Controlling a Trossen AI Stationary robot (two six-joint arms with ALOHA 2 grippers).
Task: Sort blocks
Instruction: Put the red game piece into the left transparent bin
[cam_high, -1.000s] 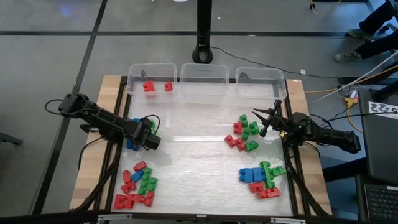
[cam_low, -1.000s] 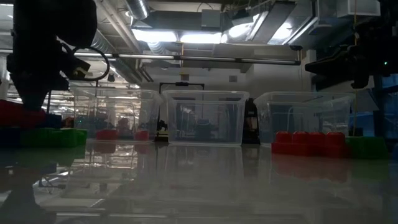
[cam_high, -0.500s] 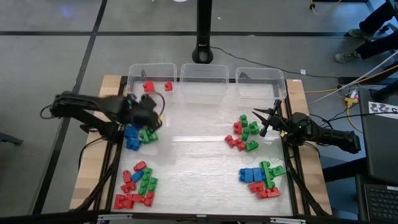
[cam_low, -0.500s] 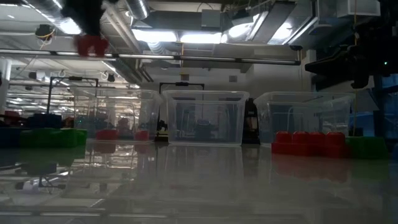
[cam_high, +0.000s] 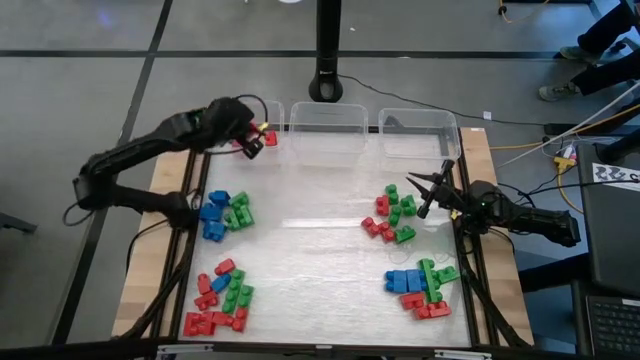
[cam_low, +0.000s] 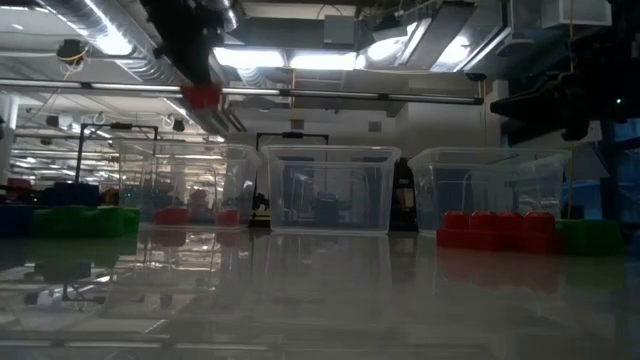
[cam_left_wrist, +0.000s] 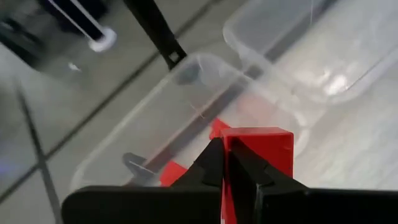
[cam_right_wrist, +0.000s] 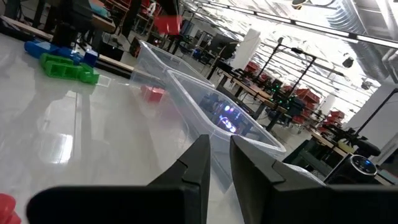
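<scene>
Swinging up and away from the blue-and-green cluster (cam_high: 224, 213) by the table's left edge, the left gripper (cam_high: 252, 141) now hangs above the left clear bin (cam_high: 215, 116), its fingers pinched on a red block (cam_left_wrist: 264, 151) — the low view shows that block (cam_low: 202, 96) high in the air over the bin. Two more red blocks (cam_high: 270, 139) lie inside that bin, partly hidden by the arm. The right gripper (cam_high: 433, 186) has not shifted: it waits near the table's right edge, beside a red-and-green cluster (cam_high: 392, 216), fingers nearly together with a narrow gap and nothing between them. The middle bin (cam_high: 325, 118) and the right bin (cam_high: 418, 122) stand in a row along the far edge. Other piles rest on the table (cam_high: 320, 260) — a red, green and blue heap (cam_high: 220, 296) at the near left, and a blue, green and red one (cam_high: 420, 285) at the near right.
</scene>
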